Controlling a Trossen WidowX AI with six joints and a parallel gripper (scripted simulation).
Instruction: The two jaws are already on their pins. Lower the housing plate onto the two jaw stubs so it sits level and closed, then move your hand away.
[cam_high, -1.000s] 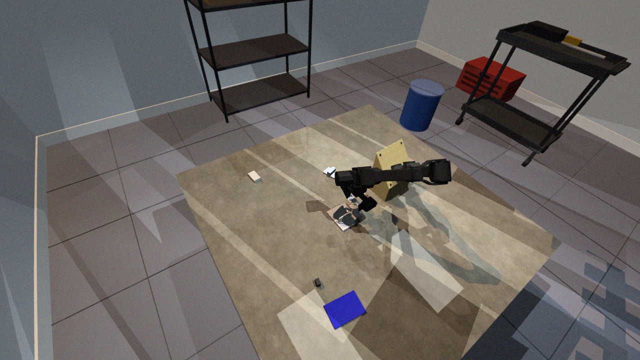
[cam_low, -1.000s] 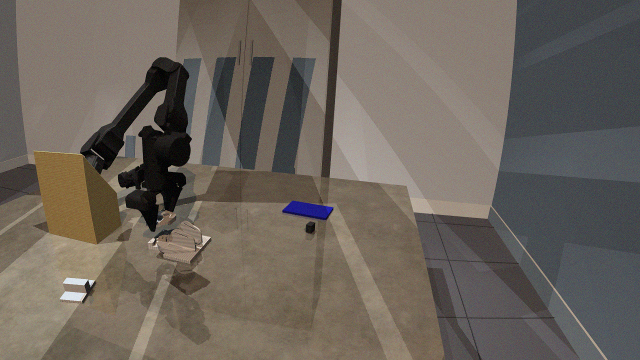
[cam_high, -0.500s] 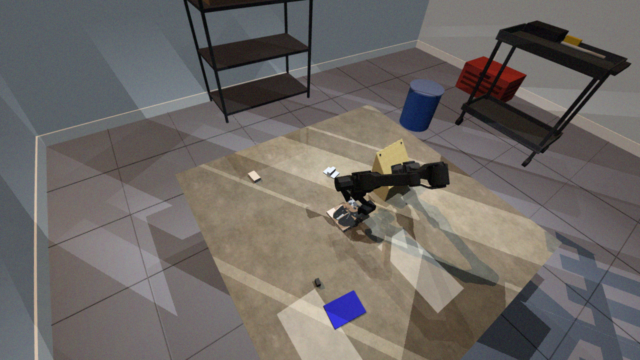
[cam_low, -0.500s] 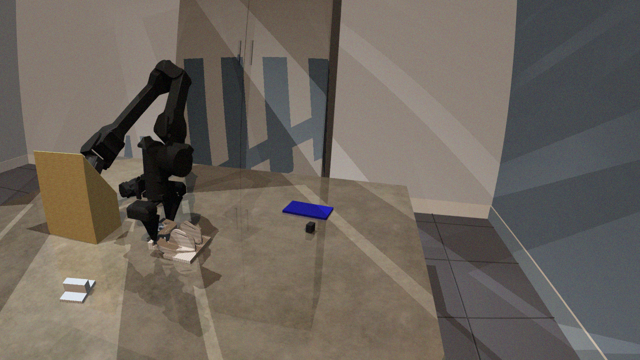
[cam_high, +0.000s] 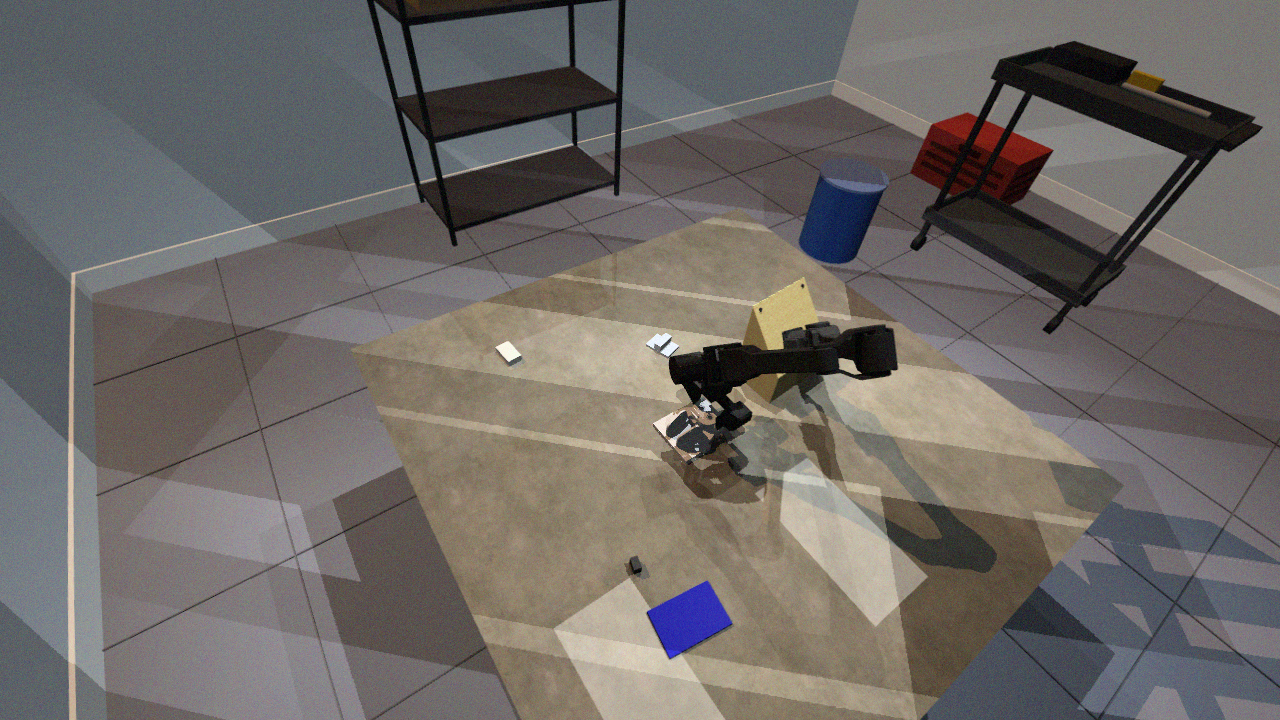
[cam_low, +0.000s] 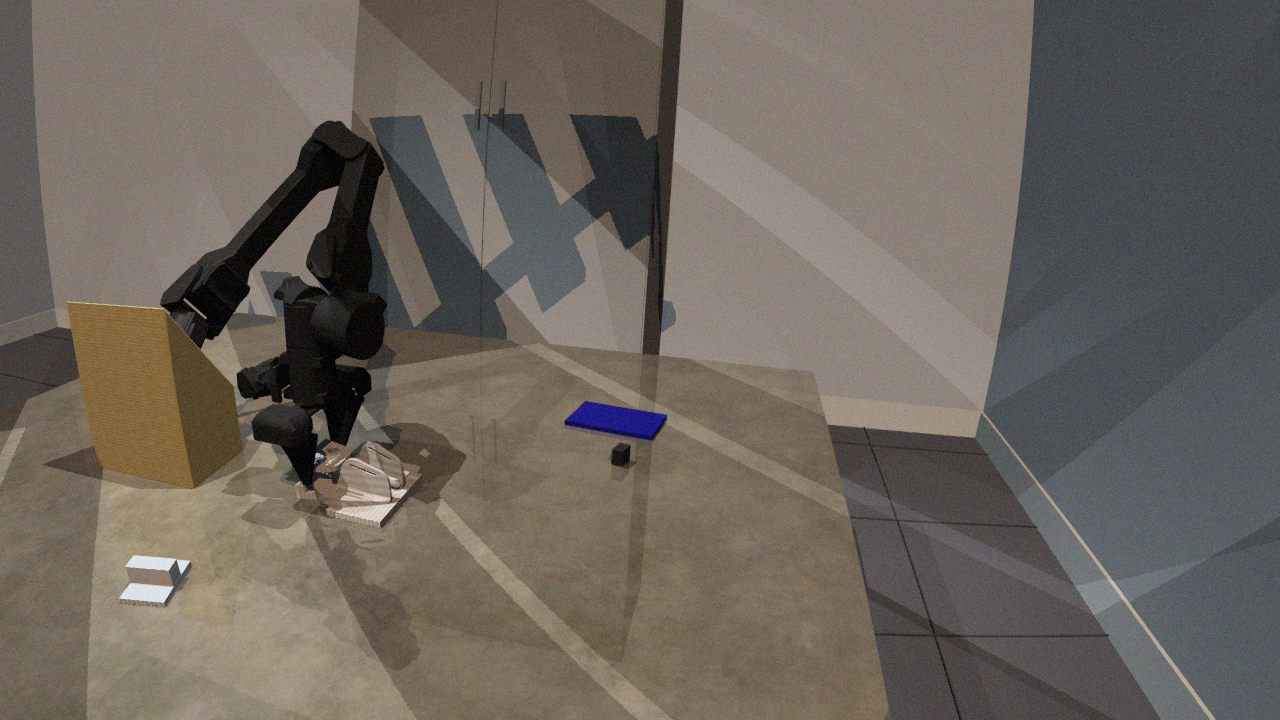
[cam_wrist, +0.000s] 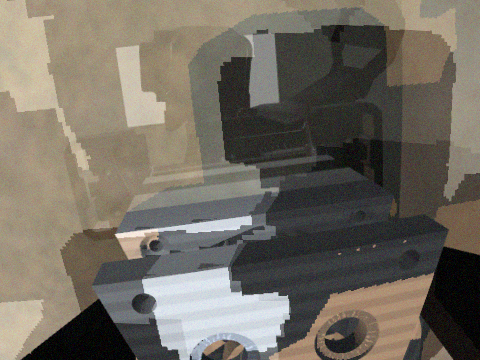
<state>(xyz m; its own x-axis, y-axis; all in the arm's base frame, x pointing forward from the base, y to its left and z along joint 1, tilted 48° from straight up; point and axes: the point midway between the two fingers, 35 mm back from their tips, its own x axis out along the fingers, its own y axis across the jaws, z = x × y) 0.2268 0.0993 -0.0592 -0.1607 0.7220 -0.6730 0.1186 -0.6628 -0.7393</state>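
My gripper is shut on the housing plate, with one finger at each end of it. The plate's two round rings show at the bottom of the wrist view. The two jaws lie side by side on the pale base, at its end away from the fingers. My gripper is low over the base's other end. A striped block with a hole at each end shows just beyond the plate. The stubs are hidden under the plate, and I cannot tell whether it touches them or sits level.
A yellow wedge block stands close behind the gripper. A white stepped block and a small white block lie to the side. A blue pad lies beside a black cube.
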